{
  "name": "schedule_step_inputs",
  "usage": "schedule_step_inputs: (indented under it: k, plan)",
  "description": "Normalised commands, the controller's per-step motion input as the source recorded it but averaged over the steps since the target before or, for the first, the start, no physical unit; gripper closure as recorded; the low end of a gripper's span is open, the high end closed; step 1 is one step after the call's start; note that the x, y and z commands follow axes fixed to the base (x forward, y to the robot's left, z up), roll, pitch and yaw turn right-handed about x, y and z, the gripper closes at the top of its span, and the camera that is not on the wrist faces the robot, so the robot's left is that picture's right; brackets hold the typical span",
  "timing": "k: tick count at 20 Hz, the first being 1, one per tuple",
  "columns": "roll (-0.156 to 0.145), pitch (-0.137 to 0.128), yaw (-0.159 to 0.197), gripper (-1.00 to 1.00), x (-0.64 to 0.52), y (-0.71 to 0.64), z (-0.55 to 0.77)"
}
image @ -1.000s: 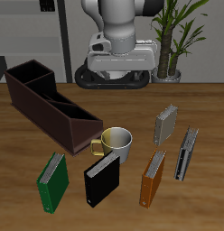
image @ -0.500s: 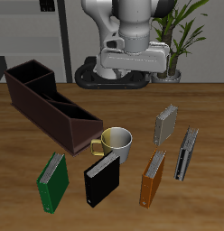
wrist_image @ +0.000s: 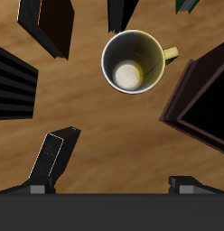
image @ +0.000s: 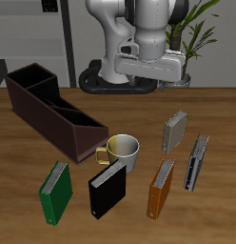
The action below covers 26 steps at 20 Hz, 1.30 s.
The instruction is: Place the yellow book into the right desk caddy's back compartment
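The yellow book (image: pixel 174 132) stands upright on the table behind the other books, tan-grey with pale page edges. It also shows in the wrist view (wrist_image: pixel 55 155). The right desk caddy (image: pixel 49 111) is a long dark brown box with dividers; one wall of it shows in the wrist view (wrist_image: pixel 200 99). My gripper (image: pixel 151 74) hangs high above the table's back, behind the mug, farther back than the yellow book and far above it. In the wrist view my gripper (wrist_image: pixel 113 185) is open and empty, fingertips (wrist_image: pixel 37 188) wide apart.
A cream mug (image: pixel 122 151) stands beside the caddy's near end, below the gripper (wrist_image: pixel 134 63). An orange book (image: pixel 161 186), a dark grey slim book (image: pixel 196 162), a black book (image: pixel 108 188) and a green book (image: pixel 55 191) stand near the front edge. A potted plant (image: pixel 182 43) stands at the back.
The arm has swung sideways at the back, away from the caddy and toward the yellow book's side, and the hand has tilted. Nothing on the table has moved.
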Motion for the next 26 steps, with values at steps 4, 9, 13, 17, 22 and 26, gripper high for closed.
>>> schedule_step_inputs:
  k: [4, 9, 13, 17, 22, 26]
  plan:
    - [-0.004, -0.027, -0.032, -1.00, -0.09, 0.22, -0.18]
    - [-0.023, -0.014, -0.031, -1.00, -0.03, 0.07, -0.11]
    - [-0.005, 0.001, -0.020, -1.00, 0.03, 0.22, -0.27]
    - [-0.010, -0.009, -0.005, -1.00, 0.07, 0.28, -0.17]
    - [0.008, 0.045, -0.044, -1.00, 0.08, 0.29, -0.21]
    - [0.017, 0.032, -0.020, -1.00, 0.04, 0.25, -0.22]
